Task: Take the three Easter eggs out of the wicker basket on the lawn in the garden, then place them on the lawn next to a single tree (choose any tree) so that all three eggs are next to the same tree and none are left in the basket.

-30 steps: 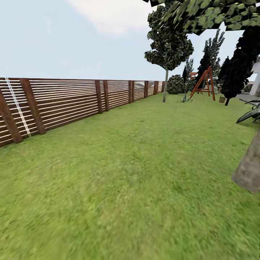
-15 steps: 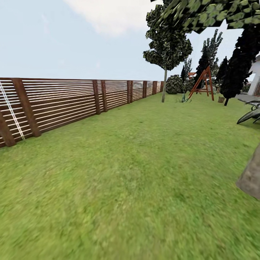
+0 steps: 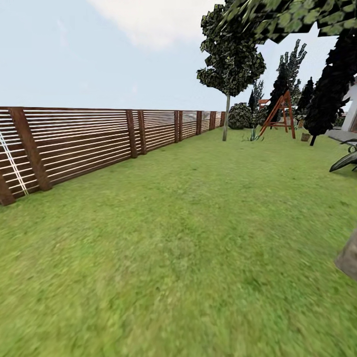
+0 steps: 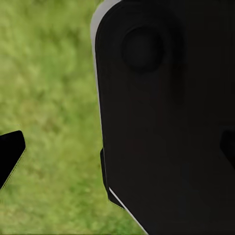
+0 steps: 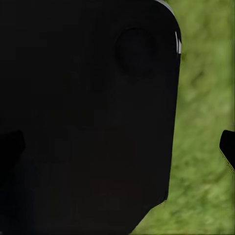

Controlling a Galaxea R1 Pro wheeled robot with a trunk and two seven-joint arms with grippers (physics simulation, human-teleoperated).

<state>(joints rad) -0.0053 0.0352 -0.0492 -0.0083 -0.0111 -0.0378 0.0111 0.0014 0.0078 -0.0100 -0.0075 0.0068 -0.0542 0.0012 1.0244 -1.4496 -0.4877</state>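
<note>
We see open lawn (image 3: 188, 238) stretching to the brown slat fence (image 3: 89, 141), a thick trunk (image 3: 349, 258) at its right edge. Both wrist views look past dark robot body onto grass, and we cannot tell how wide either claw stands or what it holds.

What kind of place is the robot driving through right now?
Most likely a fenced back garden: a wide lawn, a brown slatted wooden fence along its left side, and trees with an orange swing frame at the far end.
</note>
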